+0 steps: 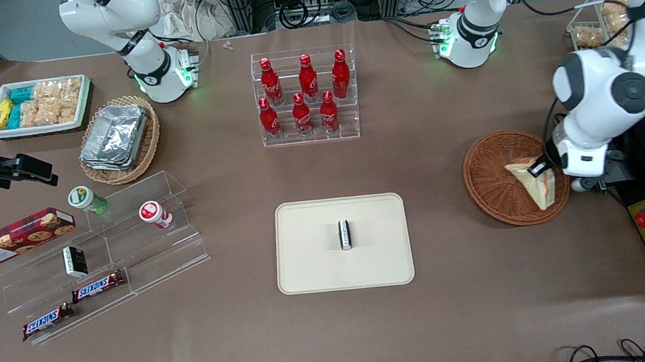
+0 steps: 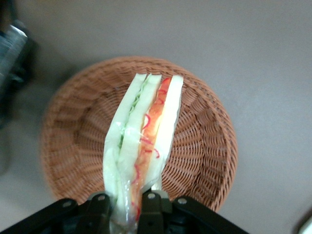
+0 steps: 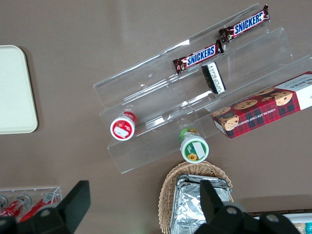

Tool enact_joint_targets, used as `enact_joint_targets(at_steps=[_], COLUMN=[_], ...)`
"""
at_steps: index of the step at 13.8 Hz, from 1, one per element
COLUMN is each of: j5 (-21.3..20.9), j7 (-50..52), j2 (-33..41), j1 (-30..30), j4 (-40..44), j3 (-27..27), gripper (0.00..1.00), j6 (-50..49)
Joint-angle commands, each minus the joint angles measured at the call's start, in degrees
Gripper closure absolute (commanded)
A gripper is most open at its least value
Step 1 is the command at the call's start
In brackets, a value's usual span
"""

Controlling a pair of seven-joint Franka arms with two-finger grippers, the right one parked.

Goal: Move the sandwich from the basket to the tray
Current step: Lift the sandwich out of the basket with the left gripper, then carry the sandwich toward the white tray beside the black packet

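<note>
We see the working left arm bent down over its own end of the table, its wrist lowered over the round reddish-brown woven wicker basket [image 1: 501,181], with its gripper [image 1: 539,168] at the upper corner of the triangular white-bread sandwich [image 1: 536,184]. In the wrist view the two black fingers [image 2: 100,209] are clamped on either side of the sandwich's [image 2: 144,146] corner, so the gripper [image 2: 124,214] has the wedge in its grasp. The sandwich stands on edge over the basket's [image 2: 204,146] floor, its red and green filling showing along the cut side — whether it has lifted off the weave we cannot tell.

The large cream-beige rectangular tray [image 1: 317,262] lies mid-table, nearer the front camera than the clear acrylic bottle rack [image 1: 306,96], and well apart from the basket. One small dark upright packet [image 1: 345,234] stands on the tray.

Counting the rest, we find six red bottles [image 1: 301,113] in the rack — three on each tier. Toward the parked arm's end sit two Snickers bars [image 1: 97,286], two small round-lidded cups [image 1: 155,213], one red plaid cookie box [image 1: 16,235], one small black box [image 1: 74,260], one tan wicker basket with foil containers [image 1: 117,138] and one white tray of snack packets [image 1: 40,105].
</note>
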State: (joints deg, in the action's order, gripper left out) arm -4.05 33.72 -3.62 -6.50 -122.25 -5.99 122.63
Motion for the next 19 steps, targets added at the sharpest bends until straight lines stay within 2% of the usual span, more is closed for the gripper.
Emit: enact_joint_targets(at_steps=[1, 4, 6, 9, 12, 15, 19], j5=[-2.63, -2.54, -2.72, -2.63, -2.54, -2.1, -2.27], j7=[-1.8, -2.26, -1.73, -0.42, 6.6, 11.26, 11.11], j2=[-5.24, -11.82, -16.22, -22.46, -27.22, -32.48, -38.64], j1=[0.08, 0.61, 3.84, 10.96, 16.86, 21.25, 22.75], j4=[21.46, 41.51, 49.88, 57.02, 59.59, 59.5, 56.53], j3=[-2.61, -7.61, -10.17, -10.26, -10.26, -10.27, -10.27], gripper=[1.0, 1.0, 1.0, 1.0, 1.0, 1.0, 1.0], j6=[-23.33, -37.6, -39.4, -39.23, -36.61, -28.53, -19.3])
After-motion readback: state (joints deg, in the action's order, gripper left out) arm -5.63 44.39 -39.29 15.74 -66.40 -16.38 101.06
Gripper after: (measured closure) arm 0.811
